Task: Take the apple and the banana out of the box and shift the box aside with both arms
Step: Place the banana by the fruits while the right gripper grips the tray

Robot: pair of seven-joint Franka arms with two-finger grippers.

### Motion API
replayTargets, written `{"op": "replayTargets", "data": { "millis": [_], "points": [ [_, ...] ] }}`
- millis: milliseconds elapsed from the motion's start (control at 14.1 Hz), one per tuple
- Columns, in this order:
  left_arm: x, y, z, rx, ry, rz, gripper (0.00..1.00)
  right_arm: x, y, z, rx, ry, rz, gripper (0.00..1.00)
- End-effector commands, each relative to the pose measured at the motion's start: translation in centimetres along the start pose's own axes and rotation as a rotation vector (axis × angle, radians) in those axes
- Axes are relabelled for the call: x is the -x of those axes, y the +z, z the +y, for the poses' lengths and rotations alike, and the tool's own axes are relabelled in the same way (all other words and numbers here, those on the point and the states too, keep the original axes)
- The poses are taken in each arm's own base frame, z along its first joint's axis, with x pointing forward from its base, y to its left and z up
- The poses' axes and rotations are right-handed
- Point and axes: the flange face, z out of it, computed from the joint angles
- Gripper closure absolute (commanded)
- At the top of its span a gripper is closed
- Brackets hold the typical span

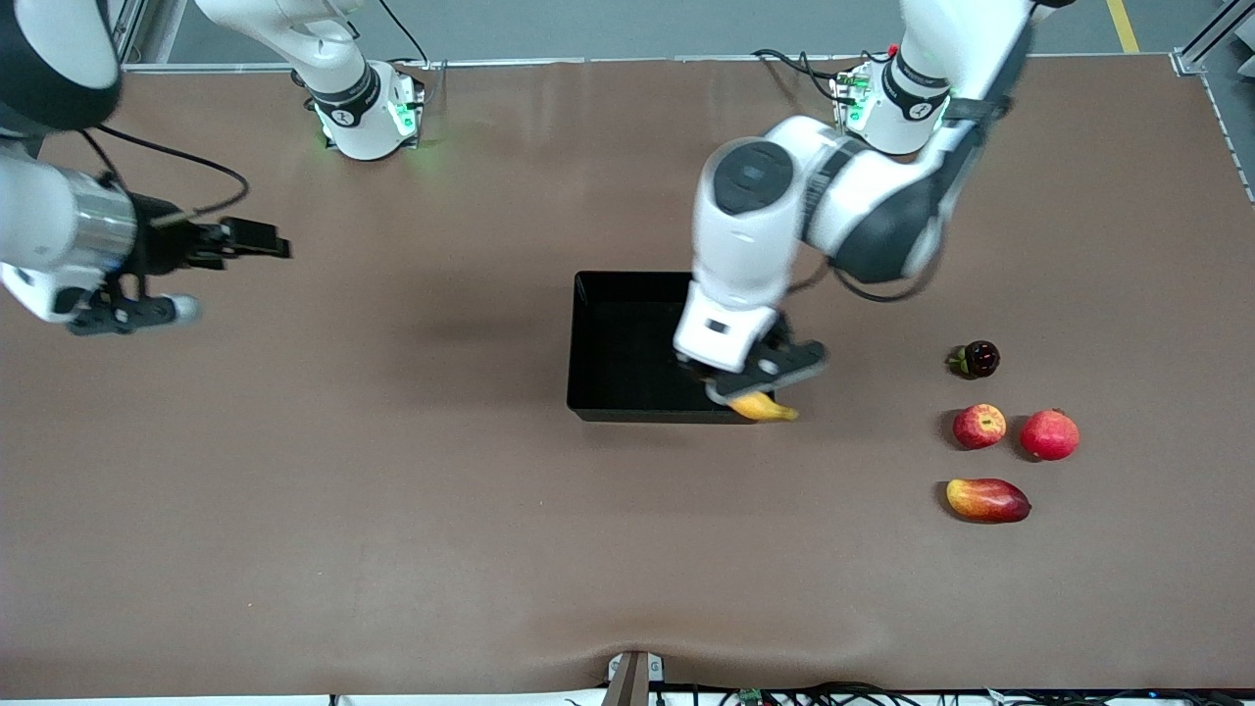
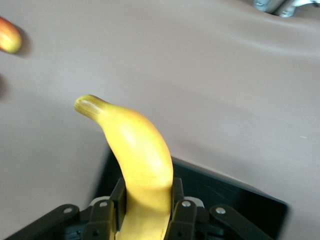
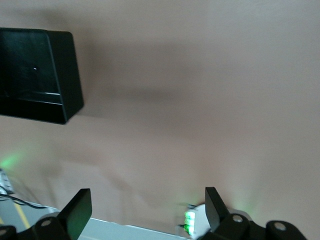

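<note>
My left gripper point(image 1: 757, 390) is shut on the long yellow banana point(image 1: 766, 408) and holds it over the corner of the black tray point(image 1: 618, 343) on the side of the left arm's end. In the left wrist view the banana point(image 2: 140, 155) sticks out between the fingers of my left gripper point(image 2: 147, 202), with the tray's wall point(image 2: 240, 197) below. The red apple with yellowish streaks point(image 1: 979, 426) lies on the table toward the left arm's end. My right gripper point(image 1: 238, 277) is open and empty in the air over bare table at the right arm's end, and it also shows in the right wrist view point(image 3: 147, 207), apart from the tray point(image 3: 35, 75).
Beside the apple lie a plain red round fruit point(image 1: 1049, 434), a red-and-yellow mango point(image 1: 987, 500) nearer the camera, and a small dark fruit point(image 1: 978, 359) farther from it. A red-and-yellow fruit point(image 2: 9, 40) shows at the edge of the left wrist view.
</note>
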Motion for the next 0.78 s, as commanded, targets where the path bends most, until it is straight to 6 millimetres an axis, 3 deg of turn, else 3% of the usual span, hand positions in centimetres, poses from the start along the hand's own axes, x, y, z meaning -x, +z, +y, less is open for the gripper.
{"op": "replayTargets", "data": {
  "millis": [0,142,356,569,711],
  "points": [
    [-4.0,0.8,-7.4,-0.036,0.115,-0.053,1.00,-1.3,4.6,-4.7,-0.003,-0.013,0.006,0.00],
    [-6.0,3.4,-12.5,-0.075,0.167,-0.103,1.00,-2.1,7.8,-9.2,0.014,0.053,0.063,0.00],
    [-7.6,8.2,-16.0,-0.069,0.163,-0.138,1.00,-3.7,13.0,-14.7,0.040,0.075,0.093,0.00],
    [-7.5,14.7,-19.3,-0.016,0.248,-0.113,1.00,-4.4,20.7,-20.2,0.061,0.129,0.159,0.00],
    [-7.0,18.7,-21.3,0.022,0.333,-0.110,1.00,-4.8,26.0,-22.7,0.069,0.138,0.211,0.00]
  ]
}}
